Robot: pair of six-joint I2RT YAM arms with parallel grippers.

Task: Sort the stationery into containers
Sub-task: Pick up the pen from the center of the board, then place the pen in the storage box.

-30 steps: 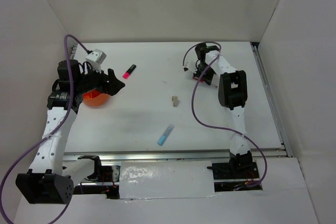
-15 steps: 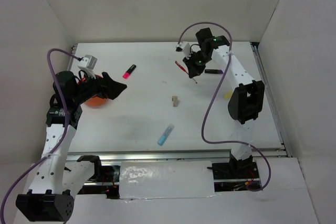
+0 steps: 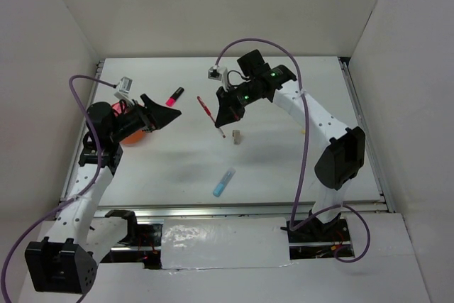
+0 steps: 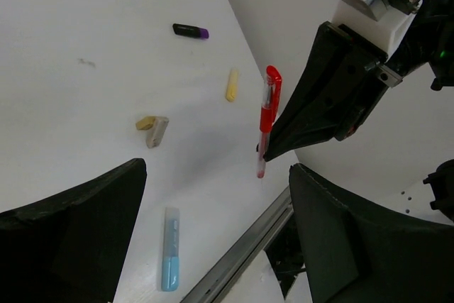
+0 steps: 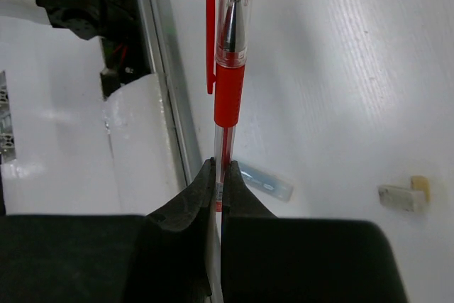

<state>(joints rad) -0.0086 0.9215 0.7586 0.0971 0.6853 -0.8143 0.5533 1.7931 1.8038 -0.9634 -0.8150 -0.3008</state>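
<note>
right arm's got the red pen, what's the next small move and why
Probably swing the right gripper left toward the orange cup. It is shut on the red pen, held off the table near the beige block, while the cup sits far left beside the open left gripper, so the pen is not yet over it.

A red pen, translucent orange cup, light-blue highlighter, pink highlighter with black cap, beige block, white worktop.

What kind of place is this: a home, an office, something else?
Probably a laboratory robot cell: plain white walls enclose a white table, a left arm and right arm are bolted at its near edge, and a blue highlighter lies loose.
</note>
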